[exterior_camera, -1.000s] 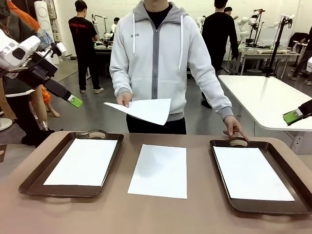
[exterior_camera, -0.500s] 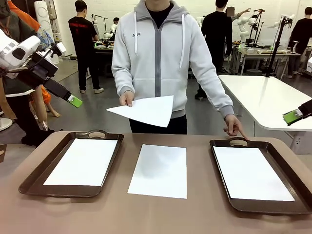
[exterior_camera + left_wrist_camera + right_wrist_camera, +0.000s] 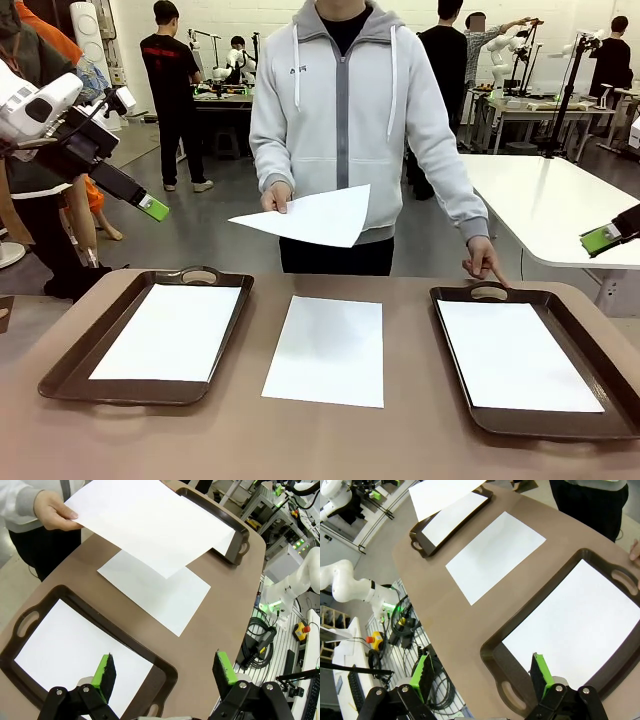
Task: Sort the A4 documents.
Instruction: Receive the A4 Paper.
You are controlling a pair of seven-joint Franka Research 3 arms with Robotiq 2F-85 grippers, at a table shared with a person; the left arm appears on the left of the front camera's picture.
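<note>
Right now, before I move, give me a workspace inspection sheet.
Surface: brown table.
Job's things: left sheet in left tray, right sheet in right tray, middle sheet on the table between, held sheet in person's hand; pointing hand at right tray's handle.
Clutter: nothing seen.
Grippers: left gripper, right gripper both open, empty, above the table.
Cables: black coils on floor beside table.
Surroundings: people, white table behind.

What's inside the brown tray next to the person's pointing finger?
A white paper sheet lies flat inside the tray and covers most of its floor. The tray's dark edge shows all around the sheet. The sheet hides whatever is under it, so I cannot tell if more sheets lie there.
</note>
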